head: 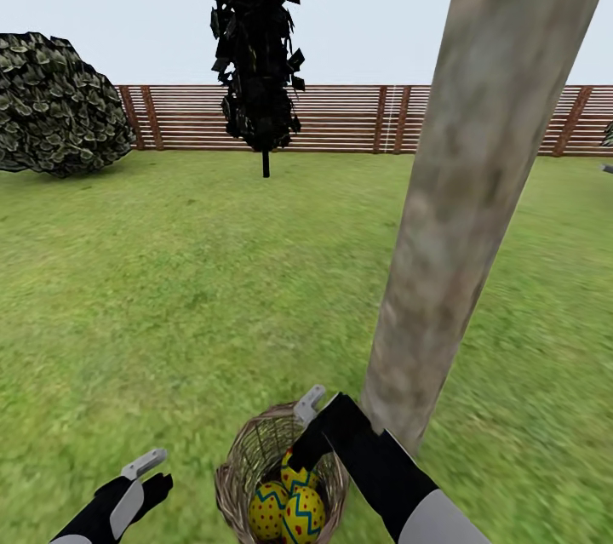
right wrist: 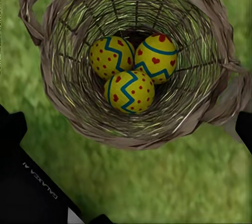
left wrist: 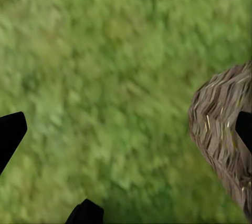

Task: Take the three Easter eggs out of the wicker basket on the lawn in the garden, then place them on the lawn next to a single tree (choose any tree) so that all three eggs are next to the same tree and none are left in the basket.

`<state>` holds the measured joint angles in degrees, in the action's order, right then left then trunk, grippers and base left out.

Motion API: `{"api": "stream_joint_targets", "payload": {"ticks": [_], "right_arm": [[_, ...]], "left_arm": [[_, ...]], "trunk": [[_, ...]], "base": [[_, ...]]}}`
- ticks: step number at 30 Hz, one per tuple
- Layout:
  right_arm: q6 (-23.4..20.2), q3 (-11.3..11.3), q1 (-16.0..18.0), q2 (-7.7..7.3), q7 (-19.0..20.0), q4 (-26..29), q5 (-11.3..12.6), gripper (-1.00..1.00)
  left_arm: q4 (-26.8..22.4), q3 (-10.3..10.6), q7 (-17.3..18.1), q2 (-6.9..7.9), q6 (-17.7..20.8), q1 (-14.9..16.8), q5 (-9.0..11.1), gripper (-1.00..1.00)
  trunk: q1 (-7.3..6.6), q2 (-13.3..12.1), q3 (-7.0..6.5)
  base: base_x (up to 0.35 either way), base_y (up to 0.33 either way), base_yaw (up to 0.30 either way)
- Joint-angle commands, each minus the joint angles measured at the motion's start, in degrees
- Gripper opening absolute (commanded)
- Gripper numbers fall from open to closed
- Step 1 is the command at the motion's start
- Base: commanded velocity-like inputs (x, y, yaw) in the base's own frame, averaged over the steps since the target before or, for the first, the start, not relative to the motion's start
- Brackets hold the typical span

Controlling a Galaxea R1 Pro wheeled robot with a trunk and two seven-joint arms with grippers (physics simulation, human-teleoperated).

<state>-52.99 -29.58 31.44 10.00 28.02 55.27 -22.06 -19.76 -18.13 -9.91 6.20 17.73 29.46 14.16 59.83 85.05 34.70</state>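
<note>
Three Easter eggs point(right wrist: 130, 66), glossy yellow with blue zigzags and red dots, lie together at the bottom of the wicker basket point(head: 241, 463) on the lawn point(head: 187, 289), beside the rough, mottled tree point(head: 464, 186). Right gripper point(head: 304, 433) is bent over the rim, fingers wide. Left gripper point(head: 145, 480) hangs low over grass, fingers wide.

- The thick, pale grey-brown mottled tree trunk point(head: 477, 186) runs off the head view's top edge.
- The black right gripper point(head: 300, 452) overlaps the round woven-twig wicker basket point(head: 247, 450), part-hiding one yellow zigzag-banded egg point(head: 298, 476); its jaws' state is unreadable.
</note>
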Motion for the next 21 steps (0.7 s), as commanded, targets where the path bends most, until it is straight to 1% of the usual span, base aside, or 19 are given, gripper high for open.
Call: {"api": "stream_joint_targets", "payload": {"ticks": [1, 6, 7, 8, 9, 10, 11, 13, 14, 16, 17, 18, 21], "right_arm": [[-0.1, 0.0, 0.0, 0.00, 0.5, 0.1, -0.6, 1.00], [0.0, -0.1, 0.0, 0.00, 0.6, 0.2, -0.6, 1.00], [0.2, -1.4, 0.0, 0.00, 0.7, 0.0, -0.6, 1.00], [0.2, -1.8, 0.0, 0.00, 0.6, 0.0, -0.6, 1.00], [0.5, -3.4, 0.0, 0.00, 0.6, 0.0, -0.6, 1.00], [0.6, -4.0, 0.0, 0.00, 0.5, 0.0, -0.6, 1.00], [0.8, -5.6, 0.0, 0.00, 0.4, -0.1, -0.6, 1.00], [1.0, -7.2, 0.0, 0.00, 0.3, -0.1, -0.6, 1.00], [1.0, -7.3, 0.0, 0.00, 0.3, -0.1, -0.5, 1.00], [1.1, -7.7, 0.0, 0.00, 0.3, -0.2, 0.6, 1.00], [1.1, -7.8, 0.0, 0.00, 0.3, -0.2, 1.9, 1.00], [1.1, -7.9, 0.0, 0.00, 0.1, -0.3, 4.8, 1.00], [1.2, -8.0, 0.0, 0.00, -1.6, -0.3, 6.8, 1.00]], "left_arm": [[-0.1, 0.0, -0.3, 0.02, 0.3, 0.0, 0.6, 1.00], [-0.1, -0.1, -0.3, 0.09, 0.3, 0.0, 0.6, 1.00], [-0.2, -0.1, -0.3, 0.06, 0.3, 0.0, 0.6, 1.00], [-0.2, -0.1, -0.3, 0.06, 0.3, 0.0, 0.6, 1.00], [-0.2, -0.1, -0.3, 0.02, 0.2, 0.0, 0.6, 1.00], [-0.2, -0.1, -0.3, 0.00, 0.2, 0.0, 0.6, 1.00], [-0.1, 0.0, -0.3, -0.02, 0.2, 0.0, 0.6, 1.00], [-0.1, 0.0, -0.3, -0.04, 0.2, 0.0, 0.6, 1.00], [-0.1, 0.0, -0.3, -0.06, 0.2, 0.0, 0.6, 1.00], [-0.1, -0.1, -0.3, -0.10, 0.2, 0.0, 0.6, 1.00], [-0.1, 0.0, -0.3, -0.12, 0.2, 0.0, 0.6, 1.00], [-0.1, 0.0, -0.3, -0.13, 0.3, 0.0, 0.6, 1.00], [-0.1, 0.0, -0.3, -0.13, 0.3, 0.0, 0.6, 1.00]], "trunk": [[0.00, 0.0, 0.06], [0.00, 0.0, 0.06], [0.00, 0.0, 0.06], [0.00, 0.0, 0.06], [0.00, 0.0, 0.06], [0.00, 0.0, 0.06], [0.00, 0.0, 0.06], [0.00, 0.0, 0.06], [0.00, 0.0, 0.06], [0.00, 0.0, 0.06], [0.00, 0.0, 0.06], [0.00, 0.0, 0.06], [0.00, 0.0, 0.06]], "base": [[0.011, 0.000, 0.000], [0.002, 0.000, 0.000], [0.000, 0.000, 0.000], [0.000, 0.000, 0.000], [0.000, 0.000, 0.000], [0.000, 0.000, 0.000], [0.000, 0.000, 0.000], [0.000, 0.000, 0.000], [0.000, 0.000, 0.000], [0.000, 0.000, 0.000], [0.000, 0.000, 0.000], [0.000, 0.000, 0.000], [0.000, 0.000, 0.000]]}}
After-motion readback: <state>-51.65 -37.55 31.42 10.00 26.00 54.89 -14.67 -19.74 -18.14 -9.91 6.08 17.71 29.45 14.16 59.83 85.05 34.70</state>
